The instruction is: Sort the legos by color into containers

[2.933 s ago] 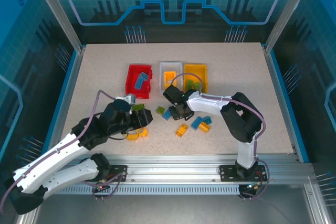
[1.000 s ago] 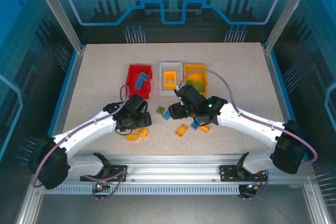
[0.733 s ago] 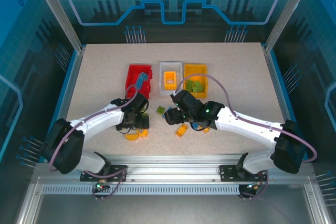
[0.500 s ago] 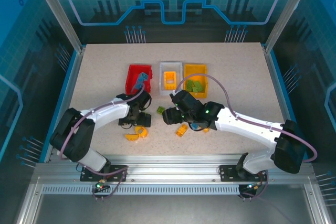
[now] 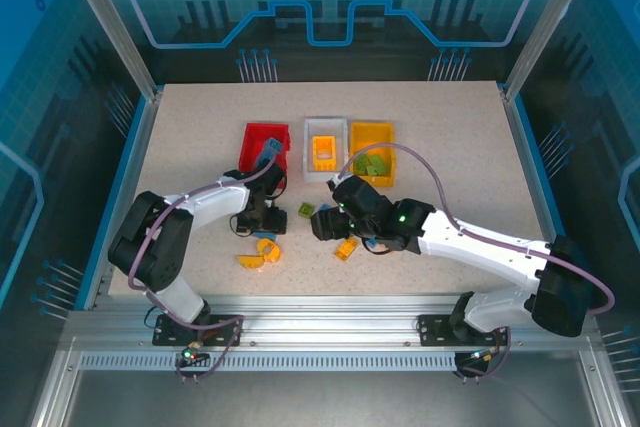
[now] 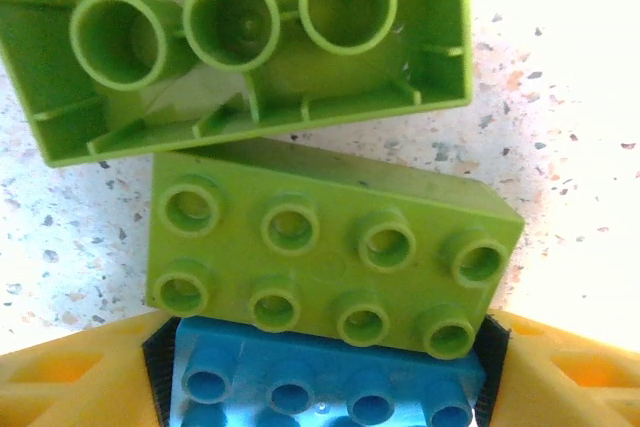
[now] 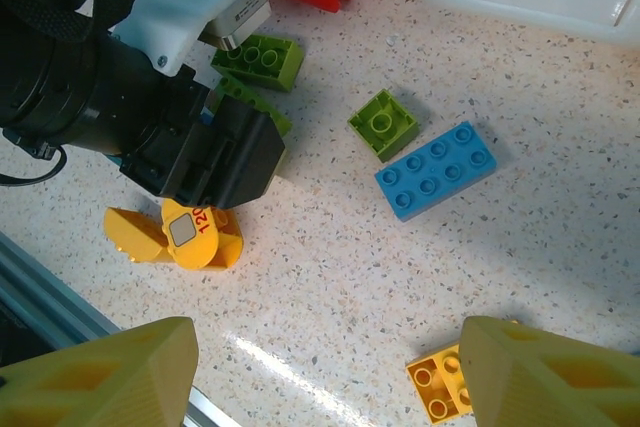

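Pressed between the black pads of my left gripper [image 6: 325,392] is a blue lego [image 6: 325,387], low over the table. Just beyond it lie a green lego [image 6: 330,267] and an upturned green one [image 6: 250,37]. In the top view this gripper [image 5: 262,219] sits in front of the red container [image 5: 262,137]. My right gripper [image 7: 325,377] hangs open with nothing in it over bare table, a yellow lego [image 7: 437,387] by its right finger. A blue lego [image 7: 437,169] and a small green one [image 7: 383,123] lie ahead of it. The white container [image 5: 325,129] and the yellow container [image 5: 372,130] stand behind.
A blue brick [image 5: 268,155] leans in the red bin, a yellow one [image 5: 323,152] lies in the white bin, and green ones [image 5: 370,162] in the yellow bin. Loose yellow pieces [image 5: 262,252] lie near the left gripper. The two grippers are close together mid-table.
My left arm has folded inward, its gripper sliding slightly back and right to the green and blue bricks, and its jaws have widened around the blue brick. The right gripper has edged left.
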